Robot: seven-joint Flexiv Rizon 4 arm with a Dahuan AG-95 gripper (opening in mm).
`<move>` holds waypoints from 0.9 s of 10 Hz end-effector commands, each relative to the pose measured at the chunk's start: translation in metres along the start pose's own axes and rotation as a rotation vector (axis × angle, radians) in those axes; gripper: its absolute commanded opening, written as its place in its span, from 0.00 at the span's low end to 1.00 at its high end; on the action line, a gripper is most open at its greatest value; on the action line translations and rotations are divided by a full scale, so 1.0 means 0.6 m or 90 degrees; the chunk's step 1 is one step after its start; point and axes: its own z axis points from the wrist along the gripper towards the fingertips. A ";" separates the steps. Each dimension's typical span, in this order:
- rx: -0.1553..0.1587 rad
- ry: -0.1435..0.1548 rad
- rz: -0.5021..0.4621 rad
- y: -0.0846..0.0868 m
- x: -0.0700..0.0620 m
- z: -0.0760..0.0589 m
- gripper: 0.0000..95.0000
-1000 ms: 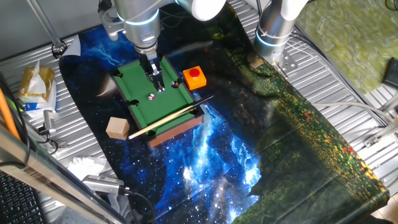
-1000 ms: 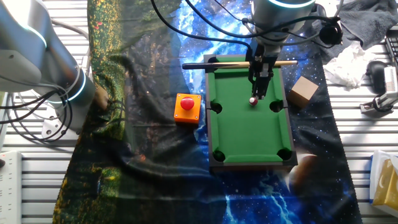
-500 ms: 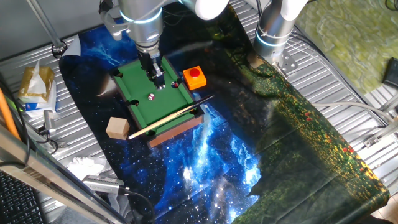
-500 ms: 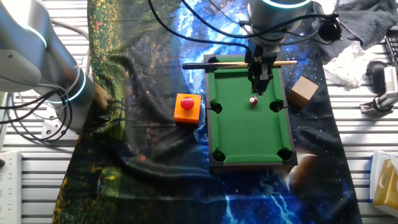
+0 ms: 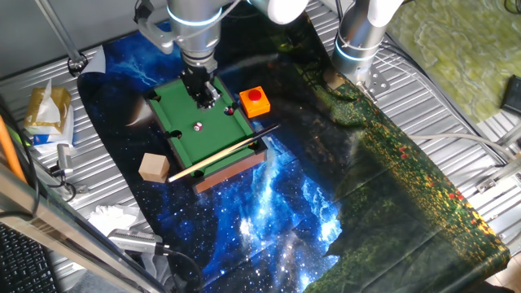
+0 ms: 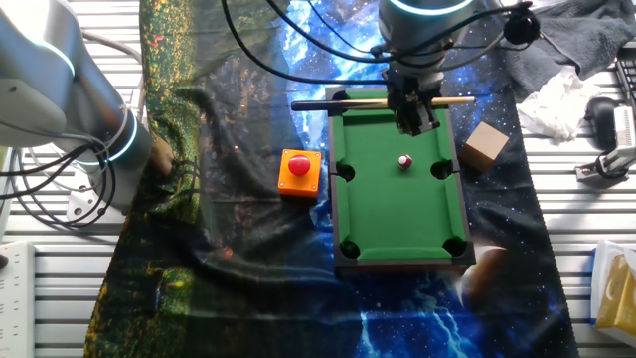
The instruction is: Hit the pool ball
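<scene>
The pool ball, whitish with a pink-red spot, is sitting on the green felt of the miniature pool table, roughly level with the two side pockets and nearer the one on the wooden block's side. The gripper is hanging high over the middle part of the table, with its tips clear of the ball. In the other fixed view the ball is lying just below the fingertips with a strip of bare green between them; in one fixed view the ball is showing below and slightly left of the gripper, again apart from it. The jaws are looking close together, probably pressed shut with nothing between them, though the dark fingers are blurring into one another and the gap is too small to judge surely.

The wooden cue is lying across the rail at one end of the table. A tiny dark red ball is resting by the table's edge near the orange box with its red button. A wooden block is standing on the starry cloth just beside the table.
</scene>
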 end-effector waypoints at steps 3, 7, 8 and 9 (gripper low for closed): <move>0.002 -0.004 0.010 0.003 -0.002 0.001 0.00; 0.001 -0.002 0.020 0.006 0.002 0.003 0.00; 0.001 -0.002 0.026 0.006 0.002 0.002 0.00; 0.001 -0.004 0.028 0.006 0.002 0.001 0.00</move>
